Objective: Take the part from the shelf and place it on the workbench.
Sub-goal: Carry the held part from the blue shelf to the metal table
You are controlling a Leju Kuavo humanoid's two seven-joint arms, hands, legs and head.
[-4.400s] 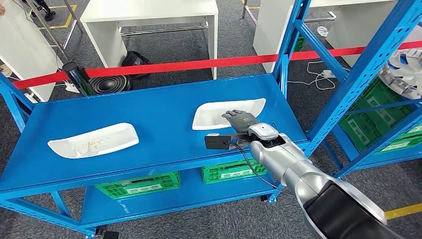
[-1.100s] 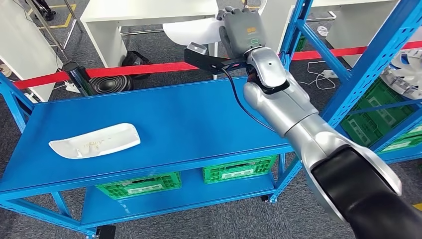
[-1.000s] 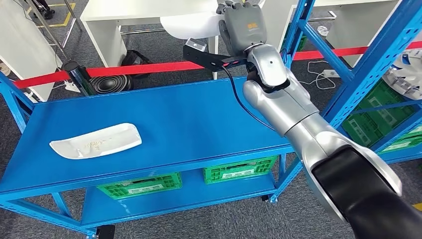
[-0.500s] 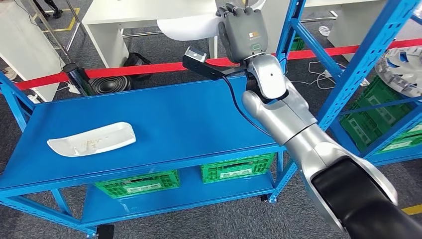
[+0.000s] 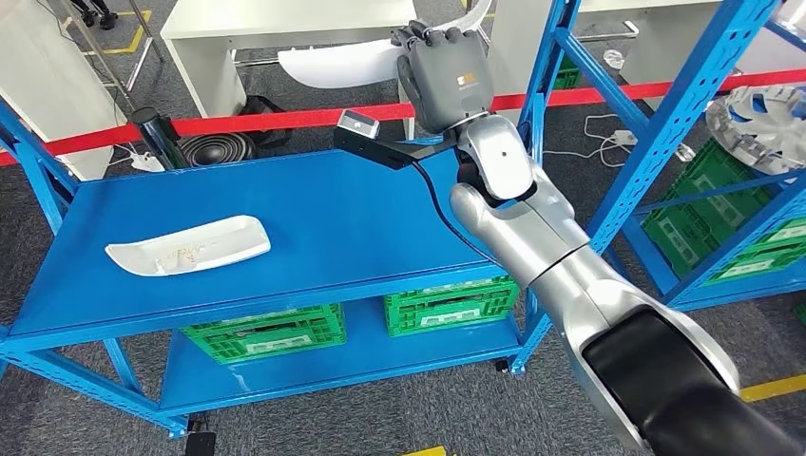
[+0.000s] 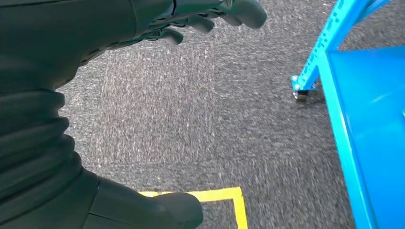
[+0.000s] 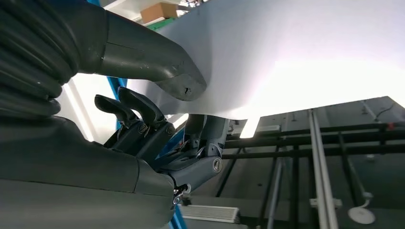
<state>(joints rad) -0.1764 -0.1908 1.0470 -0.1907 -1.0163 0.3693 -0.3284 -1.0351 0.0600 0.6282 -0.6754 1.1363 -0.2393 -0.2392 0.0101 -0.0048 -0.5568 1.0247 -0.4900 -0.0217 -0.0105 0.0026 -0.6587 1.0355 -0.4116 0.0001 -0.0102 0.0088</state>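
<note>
Handwriting, too small to read, marks the white curved part [image 5: 187,246] lying at the left of the blue shelf [image 5: 314,237], a smooth shell with rounded ends. Below, green slatted crates [image 5: 266,332] sit on the lower shelf deck, each with a pale label that cannot be read. The left robot hand [image 6: 210,14] hangs over grey carpet beside a yellow floor line [image 6: 224,200], dark fingers [image 6: 239,9] loosely spread and holding nothing. Further right, a red barrier tape [image 5: 238,121] runs behind the shelf, and a white table [image 5: 285,24] stands beyond it. The silver right arm [image 5: 532,237] reaches up and forward, its right robot hand [image 5: 445,78] raised well above the shelf top, back of the hand toward the camera with a small orange logo, illegible. It grips a second white part [image 5: 352,65], a smooth glossy shell held in the air; in the right wrist view the thick grey thumb [image 7: 157,62] presses against its pale surface.
</note>
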